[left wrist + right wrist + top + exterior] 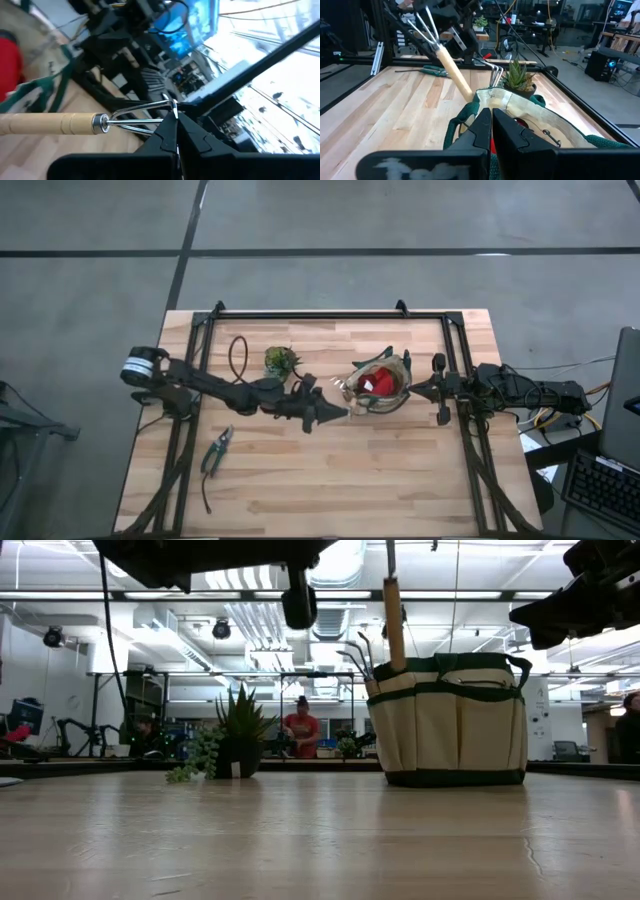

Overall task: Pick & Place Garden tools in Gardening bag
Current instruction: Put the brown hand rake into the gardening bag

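Closest to the overhead camera: left tool point(341, 414), just left of frame centre, pinched shut on the metal prongs of one wooden-handled hand fork point(60, 123). In the left wrist view, long axis of that fork running nearly level across the frame, prongs at the fingertips, handle end reaching toward the bag. In the right wrist view, same fork slanting from upper left down to the bag's rim, prongs up, handle end down at the opening. In the low view, handle standing close to upright above the bag's left part.

One gardening bag point(381, 385), beige with dark green trim, upright on the bench point(330, 480) right of centre, mouth open upward. Something red point(378, 384) inside, one piece visible, kind not clear. Bent metal prongs point(495, 72) sticking up at the bag's left rim.

Right tool point(418, 389), fully shut and holding nothing, just right of the bag, pointing left at it.

One pair of green-handled pruners point(215, 452) flat on the bench at lower left, long axis slightly off vertical in the overhead picture, well apart from the bag.

One small leafy plant point(281, 361) above left of centre.
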